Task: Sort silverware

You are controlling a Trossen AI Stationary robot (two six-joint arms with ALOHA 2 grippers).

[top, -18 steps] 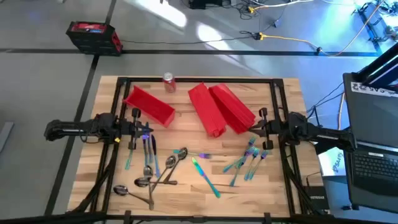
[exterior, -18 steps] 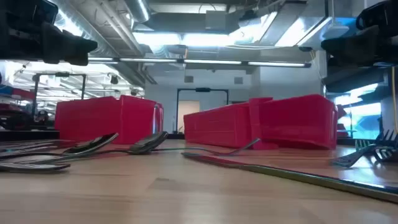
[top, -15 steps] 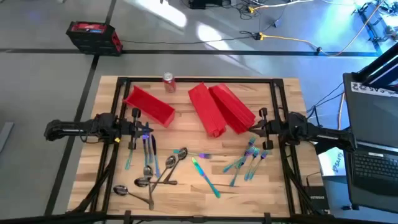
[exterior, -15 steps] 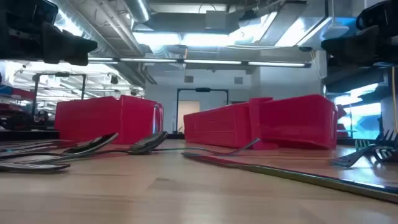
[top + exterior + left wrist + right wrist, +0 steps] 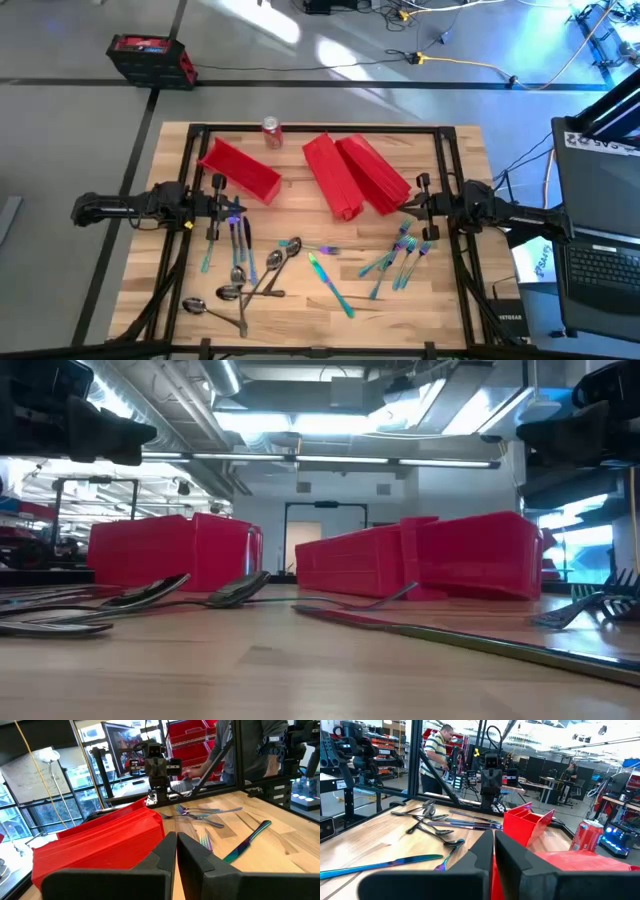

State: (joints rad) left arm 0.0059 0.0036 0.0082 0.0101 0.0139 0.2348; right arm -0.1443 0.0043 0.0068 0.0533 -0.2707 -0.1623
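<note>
The silverware lies loose on the wooden table (image 5: 300,320). Several dark spoons (image 5: 243,283) lie at the near left, and blue knives (image 5: 240,240) lie just near of my left gripper. A teal knife (image 5: 330,284) lies mid-table, and several forks (image 5: 398,258) lie at the right. My left gripper (image 5: 228,207) hovers shut at the table's left, pointing right; its wrist view shows the fingers (image 5: 176,851) closed together. My right gripper (image 5: 412,207) hovers shut at the right, pointing left, with nothing between its fingers (image 5: 493,847). Both stand above the table and touch nothing.
Three long red bins lie at the far side: one (image 5: 240,168) at the left, two (image 5: 333,176) (image 5: 376,174) side by side at the centre. A red soda can (image 5: 271,132) stands at the far edge. A black frame (image 5: 440,150) rims the table. People (image 5: 437,750) stand beyond the table.
</note>
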